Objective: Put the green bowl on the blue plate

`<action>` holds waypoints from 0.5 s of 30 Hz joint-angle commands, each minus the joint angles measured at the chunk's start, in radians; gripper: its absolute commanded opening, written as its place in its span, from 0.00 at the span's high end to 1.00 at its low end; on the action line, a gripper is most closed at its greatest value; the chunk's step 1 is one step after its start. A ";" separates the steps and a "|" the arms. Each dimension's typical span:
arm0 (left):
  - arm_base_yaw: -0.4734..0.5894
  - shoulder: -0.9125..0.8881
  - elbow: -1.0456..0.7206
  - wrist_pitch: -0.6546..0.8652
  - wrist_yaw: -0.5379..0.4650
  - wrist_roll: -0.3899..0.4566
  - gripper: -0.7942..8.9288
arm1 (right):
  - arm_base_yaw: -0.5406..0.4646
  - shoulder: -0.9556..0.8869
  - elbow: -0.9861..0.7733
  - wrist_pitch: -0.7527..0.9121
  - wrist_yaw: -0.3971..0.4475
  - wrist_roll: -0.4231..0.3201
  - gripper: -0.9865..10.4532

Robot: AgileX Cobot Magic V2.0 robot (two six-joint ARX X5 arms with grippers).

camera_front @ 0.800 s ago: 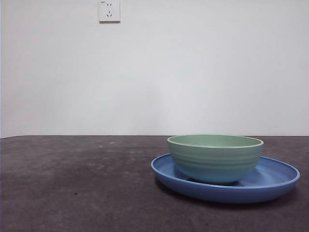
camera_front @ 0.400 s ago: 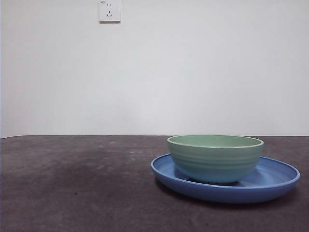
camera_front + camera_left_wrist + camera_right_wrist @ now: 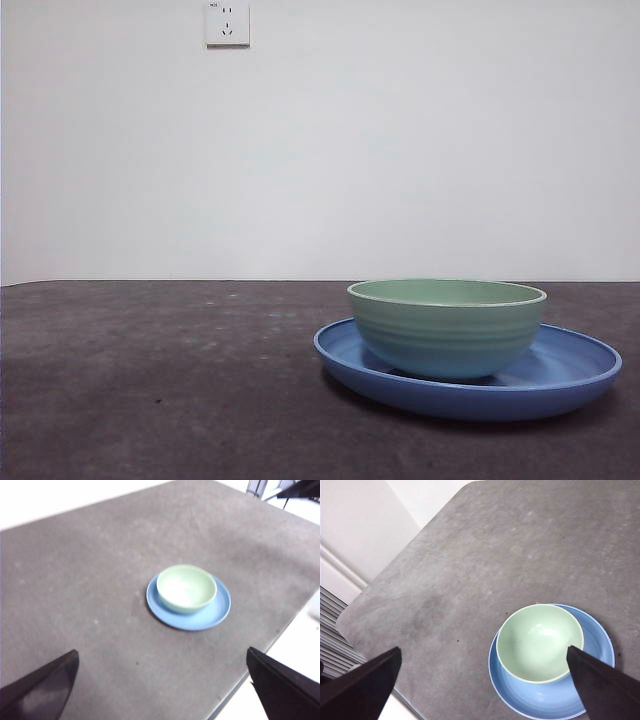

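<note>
The green bowl (image 3: 446,326) stands upright inside the blue plate (image 3: 570,375) on the dark table, right of centre in the front view. No gripper touches them. My left gripper (image 3: 160,680) is open and empty, high above the table and well away from the bowl (image 3: 186,587) and the plate (image 3: 200,620). My right gripper (image 3: 482,680) is open and empty, high above the bowl (image 3: 535,642) and the plate (image 3: 545,702). Neither arm shows in the front view.
The grey table (image 3: 150,400) spreads to the left of the plate. A wall socket (image 3: 227,22) sits high on the white wall. The right wrist view shows the table's rounded corner (image 3: 350,617); the left wrist view shows its edge (image 3: 280,635).
</note>
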 commanded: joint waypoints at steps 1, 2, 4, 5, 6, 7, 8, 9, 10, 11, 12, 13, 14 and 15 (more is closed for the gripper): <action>-0.007 -0.025 -0.043 0.011 -0.005 -0.019 0.34 | 0.003 0.003 0.019 0.007 0.000 0.007 0.38; -0.007 -0.033 -0.056 0.011 -0.005 -0.031 0.34 | 0.003 0.003 0.019 0.007 0.000 0.008 0.38; -0.007 -0.039 -0.065 0.011 -0.005 -0.033 0.34 | 0.003 0.003 0.019 0.006 -0.001 0.015 0.38; -0.007 -0.039 -0.065 0.013 -0.005 -0.033 0.34 | 0.003 0.003 0.019 0.000 -0.002 0.023 0.38; -0.007 -0.039 -0.065 0.017 -0.005 -0.033 0.34 | 0.003 0.003 0.019 -0.002 -0.001 0.023 0.38; -0.007 -0.039 -0.065 0.021 -0.005 -0.032 0.34 | 0.003 0.003 0.019 -0.003 -0.001 0.023 0.38; -0.007 -0.039 -0.065 0.027 -0.005 -0.031 0.34 | 0.003 0.003 0.019 -0.005 -0.001 0.023 0.38; -0.007 -0.039 -0.065 0.034 -0.005 -0.031 0.34 | 0.003 0.003 0.019 -0.006 -0.001 0.027 0.38; -0.007 -0.039 -0.065 0.041 -0.005 -0.032 0.34 | 0.003 0.003 0.019 -0.008 0.000 0.032 0.38; -0.007 -0.039 -0.065 0.045 -0.004 -0.031 0.34 | 0.003 0.003 0.019 -0.010 -0.001 0.038 0.38; -0.007 -0.039 -0.065 0.047 -0.004 -0.031 0.34 | 0.003 0.004 0.019 -0.013 -0.001 0.042 0.38; -0.007 -0.039 -0.065 0.046 -0.004 -0.031 0.34 | 0.003 0.004 0.019 -0.017 0.000 0.045 0.38; -0.007 -0.039 -0.065 0.046 -0.004 -0.031 0.34 | 0.003 0.008 0.019 -0.022 0.000 0.053 0.38; -0.007 -0.039 -0.065 0.045 -0.001 -0.031 0.34 | 0.003 0.016 0.019 -0.028 0.000 0.064 0.38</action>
